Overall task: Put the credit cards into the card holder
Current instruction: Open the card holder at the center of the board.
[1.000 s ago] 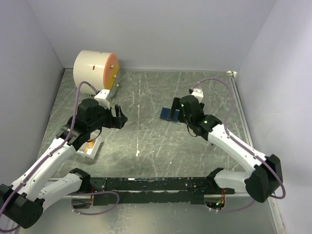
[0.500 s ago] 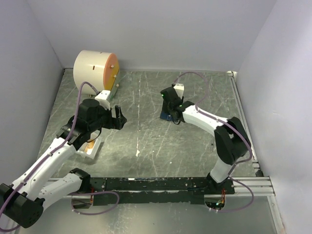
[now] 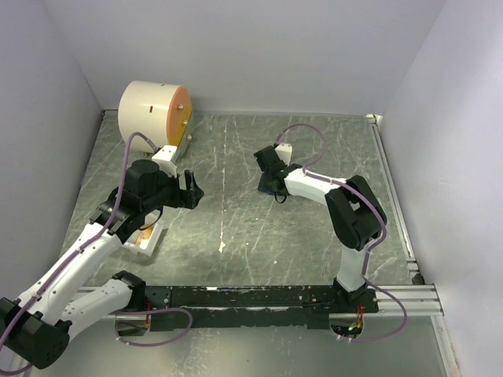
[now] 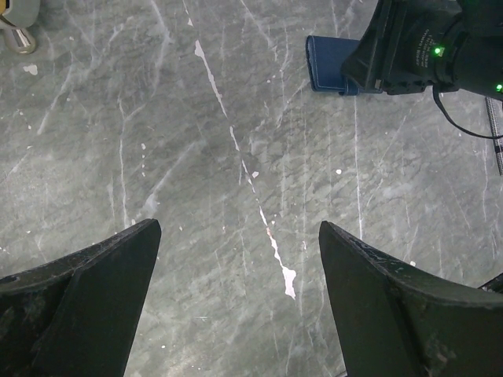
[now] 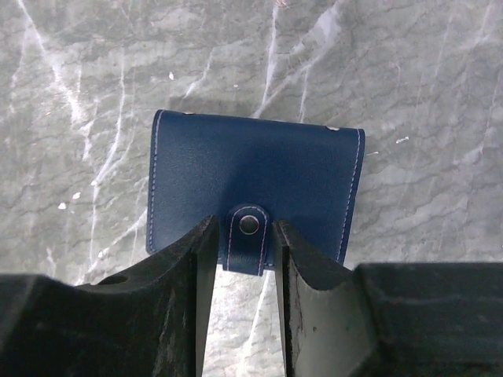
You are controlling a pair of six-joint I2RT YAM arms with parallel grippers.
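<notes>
On the grey marbled table (image 3: 236, 157) the card holder (image 5: 255, 177) is found lying shut, beyond centre. Its snap tab (image 5: 249, 236) is straddled by the right gripper (image 5: 245, 229), jaws narrow; whether it is pinched cannot be told. Risk: the tab may be missed, or the case dragged unopened.

Left arm (image 3: 86, 251): reaches forward from its base, elbow low | left gripper (image 4: 237, 228): points right, slanting a little down, jaws wide apart, nothing between them | right arm (image 3: 346, 212): folded sharply at the elbow, forearm stretched left | right gripper (image 5: 245, 224): low over the table, pointing down, jaws at a narrow gap.
</notes>
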